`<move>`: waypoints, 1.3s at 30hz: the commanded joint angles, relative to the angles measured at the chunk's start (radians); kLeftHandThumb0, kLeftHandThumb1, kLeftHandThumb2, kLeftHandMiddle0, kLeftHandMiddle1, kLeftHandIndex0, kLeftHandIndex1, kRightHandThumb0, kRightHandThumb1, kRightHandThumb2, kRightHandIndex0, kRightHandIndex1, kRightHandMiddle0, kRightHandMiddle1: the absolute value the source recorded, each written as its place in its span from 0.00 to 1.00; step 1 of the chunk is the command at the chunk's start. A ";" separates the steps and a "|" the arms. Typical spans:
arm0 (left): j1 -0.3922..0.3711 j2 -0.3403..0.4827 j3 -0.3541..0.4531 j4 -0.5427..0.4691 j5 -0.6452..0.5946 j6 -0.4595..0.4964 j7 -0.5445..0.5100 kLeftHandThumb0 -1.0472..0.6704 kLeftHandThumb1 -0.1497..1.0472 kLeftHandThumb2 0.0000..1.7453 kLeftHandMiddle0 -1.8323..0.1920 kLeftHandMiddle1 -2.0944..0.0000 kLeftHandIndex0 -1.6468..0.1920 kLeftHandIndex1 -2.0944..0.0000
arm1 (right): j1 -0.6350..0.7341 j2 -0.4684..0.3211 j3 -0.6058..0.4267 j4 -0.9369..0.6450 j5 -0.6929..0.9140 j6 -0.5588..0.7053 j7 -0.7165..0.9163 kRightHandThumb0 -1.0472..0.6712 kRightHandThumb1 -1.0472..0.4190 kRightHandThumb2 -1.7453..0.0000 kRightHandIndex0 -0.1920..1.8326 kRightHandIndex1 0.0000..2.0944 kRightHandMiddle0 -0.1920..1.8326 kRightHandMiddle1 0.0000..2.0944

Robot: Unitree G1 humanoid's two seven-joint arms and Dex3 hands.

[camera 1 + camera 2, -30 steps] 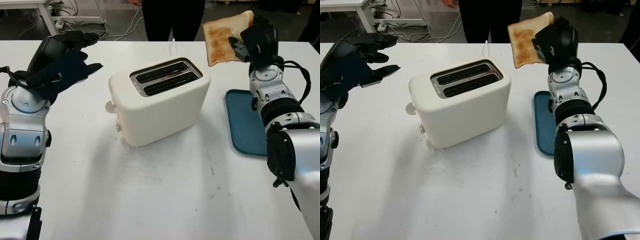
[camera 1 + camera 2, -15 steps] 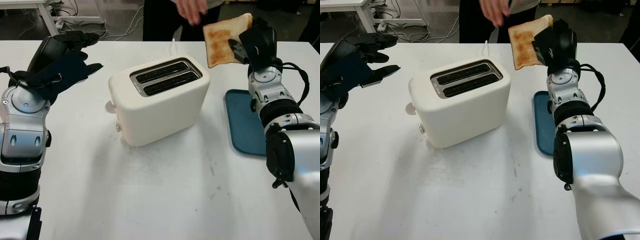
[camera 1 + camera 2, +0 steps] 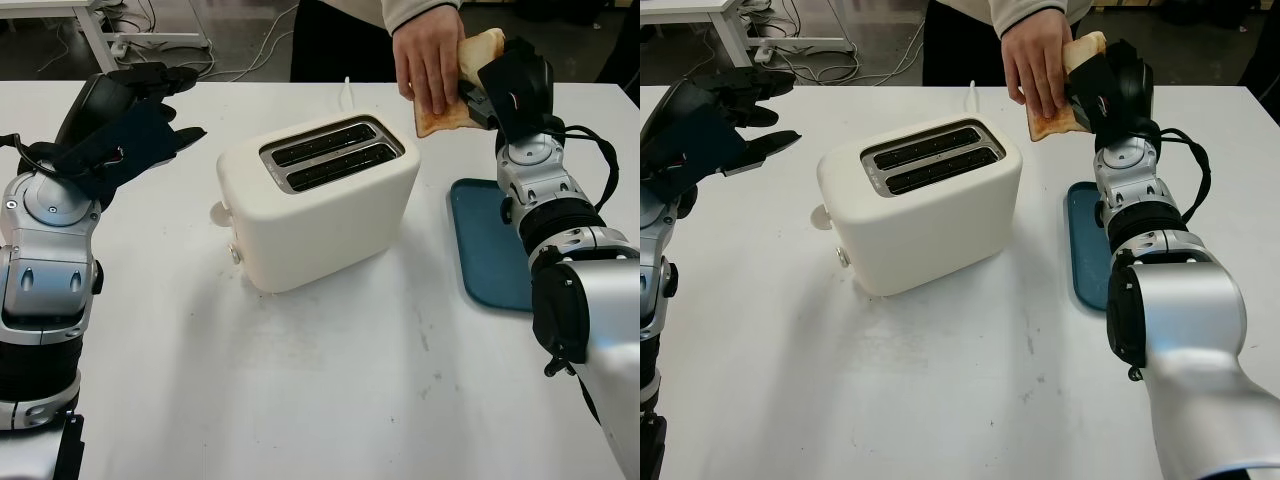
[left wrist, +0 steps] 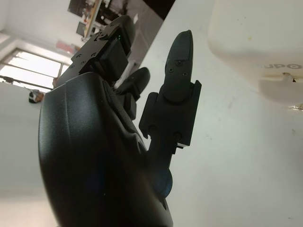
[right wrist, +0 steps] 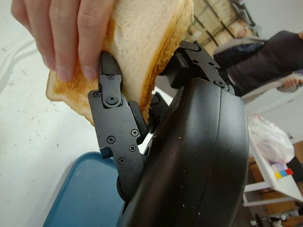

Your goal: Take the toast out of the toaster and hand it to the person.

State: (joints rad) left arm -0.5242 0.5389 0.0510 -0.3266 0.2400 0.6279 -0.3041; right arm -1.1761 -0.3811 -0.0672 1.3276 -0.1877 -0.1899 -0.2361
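A slice of toast [image 3: 470, 62] is held up at the far right of the table, above and behind the white toaster [image 3: 318, 198]. My right hand [image 3: 492, 88] is shut on the toast [image 5: 142, 56], one finger [image 5: 113, 118] pressed against its browned face. A person's hand [image 3: 428, 55] reaches in from the far side and grips the same slice, fingers [image 5: 71, 38] laid over its front. Both toaster slots [image 3: 330, 153] look dark and empty. My left hand [image 3: 125, 125] hovers open at the table's left, apart from the toaster [image 4: 258, 42].
A blue tray [image 3: 490, 245] lies on the white table [image 3: 330, 380] to the right of the toaster, under my right forearm. The person stands at the far edge. A white cable [image 3: 347, 88] runs off behind the toaster.
The person's hand has come down from the far side and closed on the toast in my right hand. Neither arm nor the toaster has moved.
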 commanded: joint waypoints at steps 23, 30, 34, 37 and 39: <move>0.009 -0.001 -0.004 -0.008 0.006 0.006 0.006 0.40 0.89 0.09 0.79 0.64 0.60 0.99 | 0.011 0.025 -0.061 -0.012 0.061 -0.099 0.099 0.31 0.09 0.88 0.38 0.40 0.36 0.38; 0.026 -0.016 0.017 -0.012 -0.013 -0.009 0.013 0.42 0.89 0.10 0.79 0.63 0.60 1.00 | 0.022 0.017 -0.073 -0.026 0.087 -0.097 0.224 0.18 0.09 0.80 0.24 0.01 0.25 0.00; 0.062 -0.014 0.033 -0.008 -0.020 -0.069 0.015 0.39 0.89 0.11 0.78 0.62 0.59 0.99 | 0.046 0.009 -0.068 -0.041 0.086 -0.099 0.273 0.21 0.09 0.75 0.19 0.00 0.20 0.00; 0.104 -0.038 0.058 -0.023 -0.040 -0.114 0.035 0.39 0.89 0.13 0.75 0.59 0.56 0.98 | 0.088 0.004 -0.045 -0.073 0.064 -0.141 0.271 0.26 0.09 0.72 0.21 0.02 0.23 0.02; 0.142 -0.078 0.076 -0.066 -0.046 -0.104 0.069 0.40 0.89 0.13 0.77 0.59 0.57 0.98 | 0.136 0.003 -0.024 -0.115 0.048 -0.178 0.264 0.26 0.09 0.71 0.22 0.02 0.23 0.01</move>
State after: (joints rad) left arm -0.4124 0.4845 0.1126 -0.3613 0.2045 0.5321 -0.2573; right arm -1.0794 -0.3720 -0.1042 1.2411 -0.1329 -0.3286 0.0343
